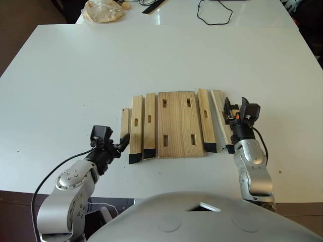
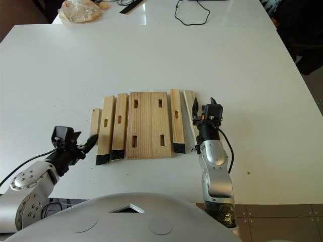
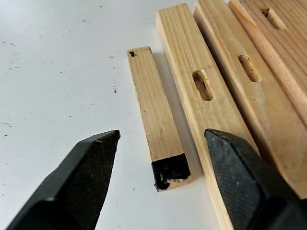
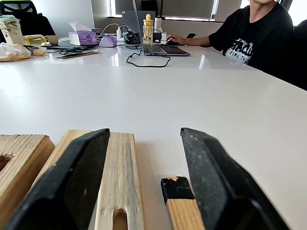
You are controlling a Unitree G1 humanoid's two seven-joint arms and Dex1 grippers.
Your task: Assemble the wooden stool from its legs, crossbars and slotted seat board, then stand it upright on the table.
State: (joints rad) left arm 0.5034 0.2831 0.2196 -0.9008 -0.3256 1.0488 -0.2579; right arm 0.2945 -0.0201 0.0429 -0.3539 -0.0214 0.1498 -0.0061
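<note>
The slotted seat board [image 1: 176, 123] lies flat in the middle of the white table [image 1: 161, 60]. Two slotted legs [image 1: 137, 128] [image 1: 150, 126] lie to its left, and a short black-tipped crossbar [image 1: 124, 122] lies beyond them. Another leg [image 1: 206, 120] and a paler bar [image 1: 219, 116] lie to its right. My left gripper [image 1: 117, 143] is open, low at the crossbar's [image 3: 158, 120] near end, one finger on each side. My right gripper [image 1: 238, 107] is open just right of the pale bar [image 4: 117, 163], over a short black-tipped piece [image 4: 180, 201].
A cable [image 1: 214, 12], a bag [image 1: 103, 11] and other items lie on a second table behind. The right wrist view shows a laptop [image 4: 156, 45], clutter and a seated person far off. Bare tabletop lies beyond the wooden parts and on both sides.
</note>
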